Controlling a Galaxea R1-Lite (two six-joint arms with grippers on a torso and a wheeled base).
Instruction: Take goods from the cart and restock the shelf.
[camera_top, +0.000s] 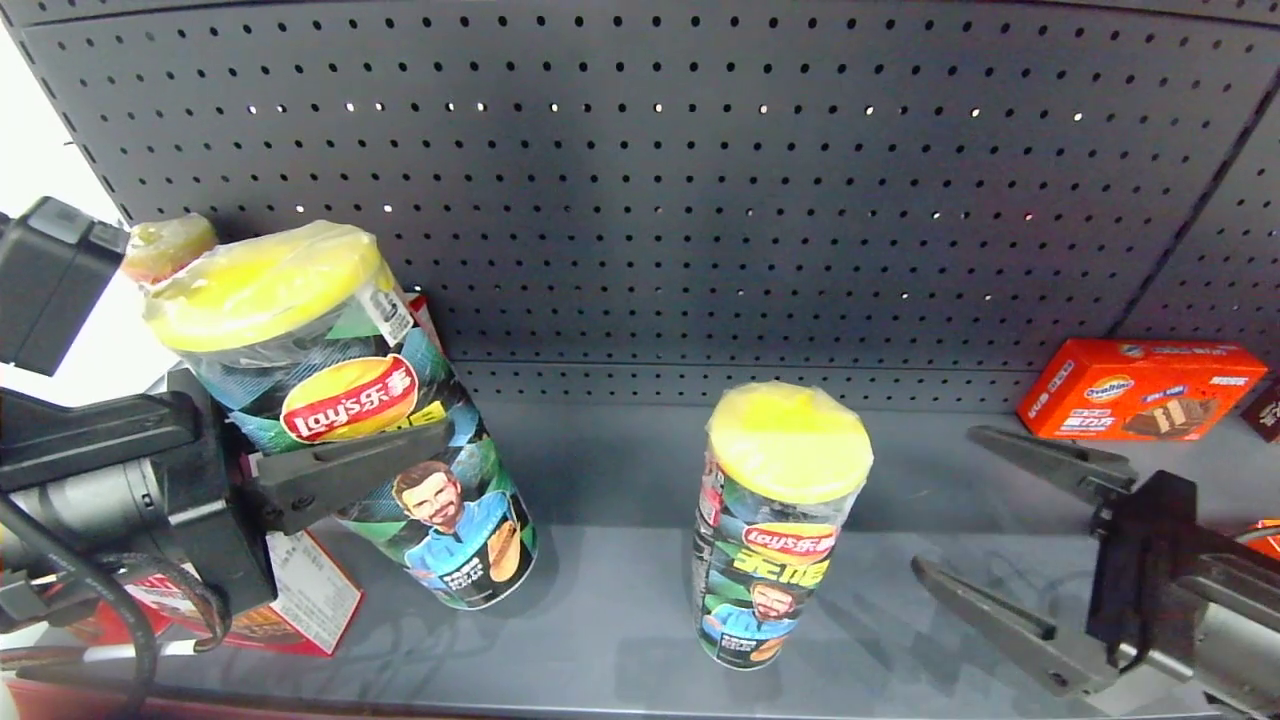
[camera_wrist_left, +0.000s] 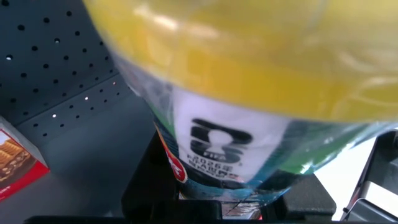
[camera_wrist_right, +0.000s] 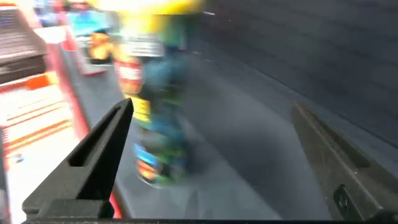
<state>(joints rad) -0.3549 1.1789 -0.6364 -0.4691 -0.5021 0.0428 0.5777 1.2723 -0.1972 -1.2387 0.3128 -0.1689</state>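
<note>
Left gripper (camera_top: 385, 450) clasped the tilted chip can (camera_top: 340, 400), base near the shelf (camera_top: 620, 610) at nine o'clock of the standing can (camera_top: 775, 530). I judged it needed righting before release; my right gripper (camera_top: 948, 500) gaped empty at three o'clock.

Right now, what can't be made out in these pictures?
Held chip can: left wrist view, too close, edges cut off.
Standing chip can: right wrist view, blurred.
Red boxes: head view, partly behind left arm.
Dark package: head view, cut by edge.
</note>
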